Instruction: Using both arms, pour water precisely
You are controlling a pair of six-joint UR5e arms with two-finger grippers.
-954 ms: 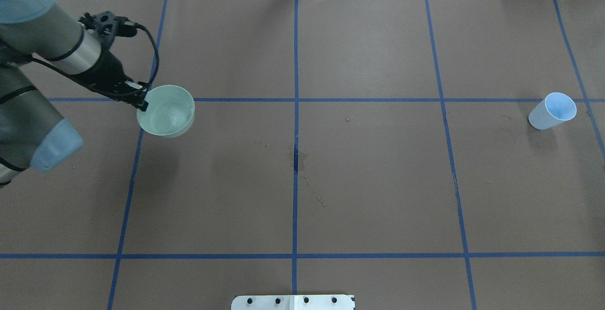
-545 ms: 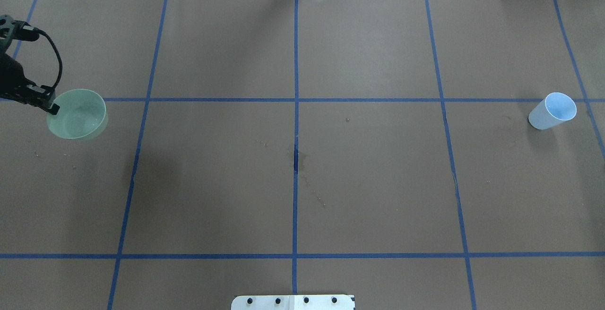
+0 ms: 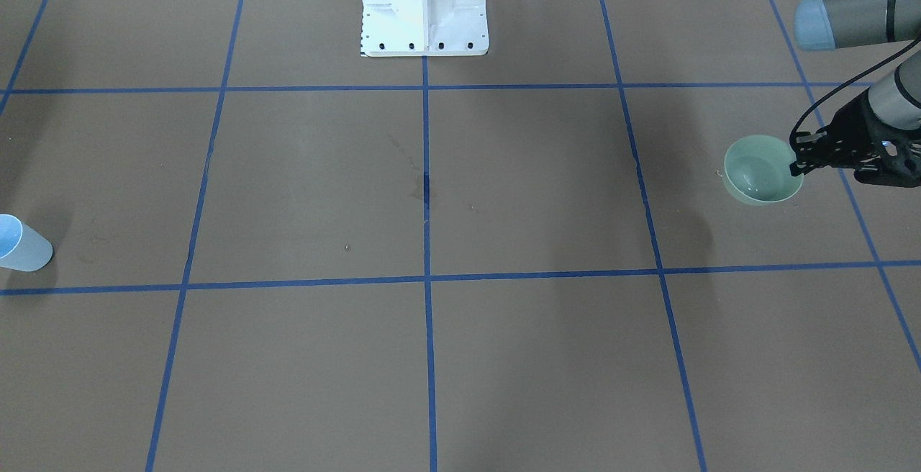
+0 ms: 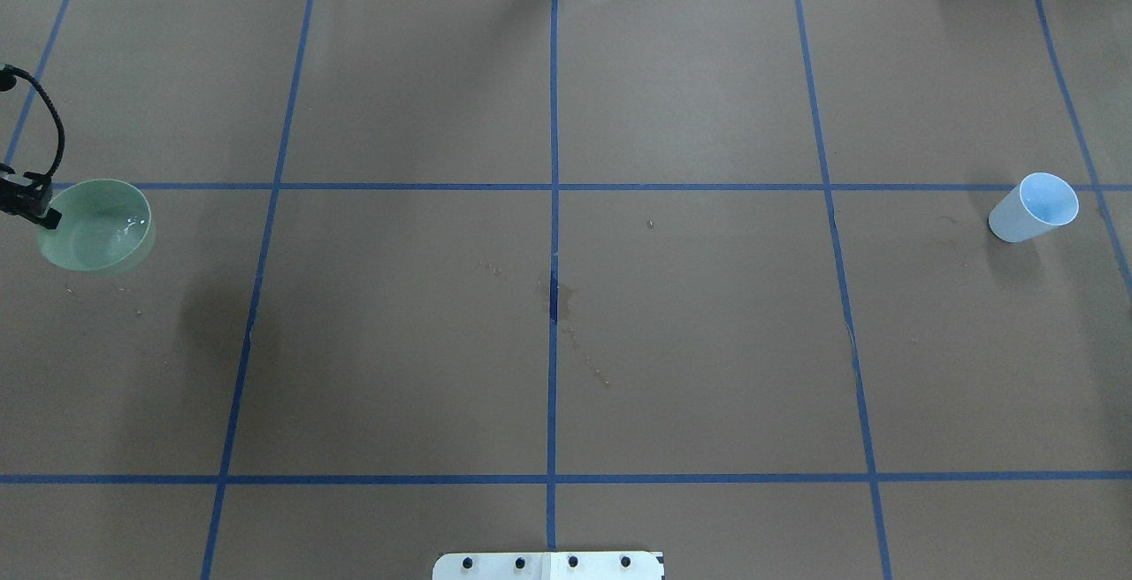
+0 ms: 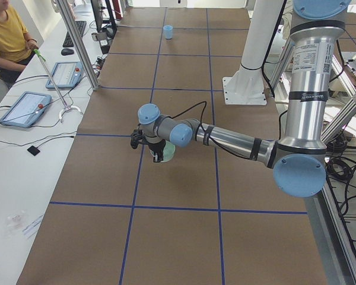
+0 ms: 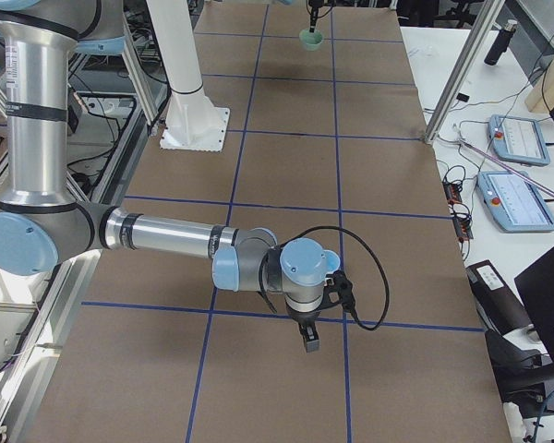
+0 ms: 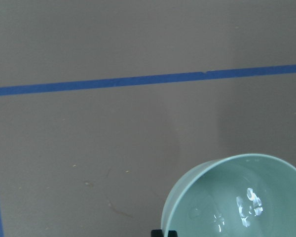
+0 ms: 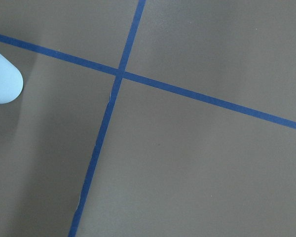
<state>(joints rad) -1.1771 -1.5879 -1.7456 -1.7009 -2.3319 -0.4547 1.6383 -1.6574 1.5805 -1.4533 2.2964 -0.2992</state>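
A pale green bowl (image 4: 95, 226) hangs above the table at its far left, casting a shadow to one side. My left gripper (image 4: 34, 207) is shut on the bowl's (image 3: 761, 178) rim; the gripper (image 3: 804, 161) reaches it from the outer side. Water (image 7: 249, 205) glints inside the bowl (image 7: 227, 192). A light blue cup (image 4: 1035, 207) stands alone at the far right, also seen as the cup (image 3: 21, 245) and the cup (image 8: 2, 79). My right gripper (image 6: 309, 340) points down over the mat near that cup; I cannot tell whether it is open or shut.
The brown mat carries a blue tape grid and small stains at its centre (image 4: 557, 297). The white pedestal (image 3: 424, 4) stands at the robot's side. A seated person (image 5: 6, 35) and tablets (image 5: 24, 108) are at a side desk past the metal posts.
My left gripper has carried the green bowl well to the left, from near the first grid line out to the top picture's left edge. The blue cup has not moved.
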